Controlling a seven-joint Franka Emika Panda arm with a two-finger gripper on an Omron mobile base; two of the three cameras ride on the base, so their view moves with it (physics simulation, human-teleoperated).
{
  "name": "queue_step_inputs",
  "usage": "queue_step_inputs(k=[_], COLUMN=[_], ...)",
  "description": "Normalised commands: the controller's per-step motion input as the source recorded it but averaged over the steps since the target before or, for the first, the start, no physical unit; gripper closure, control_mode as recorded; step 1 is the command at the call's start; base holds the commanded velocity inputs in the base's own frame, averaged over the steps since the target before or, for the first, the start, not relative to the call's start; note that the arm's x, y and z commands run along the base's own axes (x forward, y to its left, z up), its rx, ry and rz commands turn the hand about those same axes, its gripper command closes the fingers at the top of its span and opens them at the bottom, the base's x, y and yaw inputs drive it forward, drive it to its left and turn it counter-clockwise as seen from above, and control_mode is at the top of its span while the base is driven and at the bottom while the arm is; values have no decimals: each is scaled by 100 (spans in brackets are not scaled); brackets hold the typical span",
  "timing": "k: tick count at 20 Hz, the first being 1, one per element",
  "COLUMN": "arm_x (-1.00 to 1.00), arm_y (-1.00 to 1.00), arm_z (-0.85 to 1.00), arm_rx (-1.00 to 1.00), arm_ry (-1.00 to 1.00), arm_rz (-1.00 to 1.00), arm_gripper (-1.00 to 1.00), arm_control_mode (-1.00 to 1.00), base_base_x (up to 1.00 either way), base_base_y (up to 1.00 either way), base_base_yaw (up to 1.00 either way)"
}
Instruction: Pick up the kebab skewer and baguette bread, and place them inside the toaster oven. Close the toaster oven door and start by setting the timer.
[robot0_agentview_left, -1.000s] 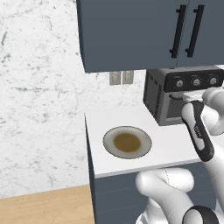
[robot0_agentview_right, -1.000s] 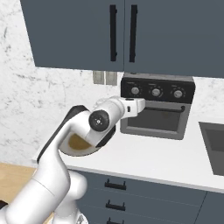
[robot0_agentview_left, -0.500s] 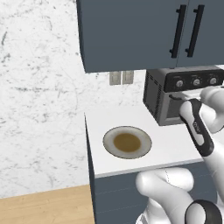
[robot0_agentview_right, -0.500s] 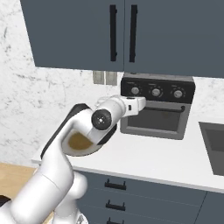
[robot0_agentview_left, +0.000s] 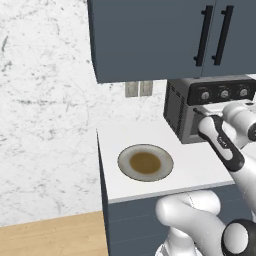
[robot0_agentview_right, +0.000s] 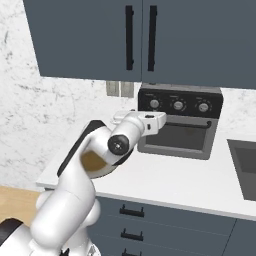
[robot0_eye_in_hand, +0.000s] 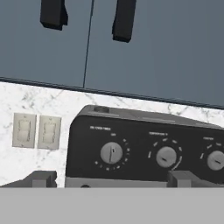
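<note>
The toaster oven (robot0_agentview_right: 179, 121) is a black box with three round knobs (robot0_eye_in_hand: 112, 153) across its top panel; its door (robot0_agentview_right: 176, 138) is shut. It sits under the cabinets (robot0_agentview_right: 150, 40), right of the plate (robot0_agentview_left: 145, 162). The gripper (robot0_eye_in_hand: 111, 178) is spread apart before the oven, fingertips (robot0_eye_in_hand: 41, 178) cut off.

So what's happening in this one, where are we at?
The arm has its claw raised in front of the toaster oven, level with the knob panel, with the leftmost knob straight ahead in the hand view. The toaster oven door is closed. The claw's fingers are spread apart and hold nothing. A grey plate sits on the counter to the oven's left.
</note>
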Motion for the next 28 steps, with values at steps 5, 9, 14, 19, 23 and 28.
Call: queue_step_inputs(k=[5,9,14,19,23,28], arm_x=[14,5,13,14,12,18], arm_y=[0,-4,-6,-5,0,0], arm_z=[0,0,0,0,0,0], arm_rx=[0,0,0,0,0,0], arm_ry=[-3,0,0,0,0,0], arm_rz=[0,0,0,0,0,0], arm_gripper=[-100,-100,-100,-100,-100,-100], arm_control_mode=[-100,-100,-100,-100,-100,-100], base_base_x=[0,0,0,0,0,0], base_base_y=[0,0,0,0,0,0], base_base_yaw=[0,0,0,0,0,0])
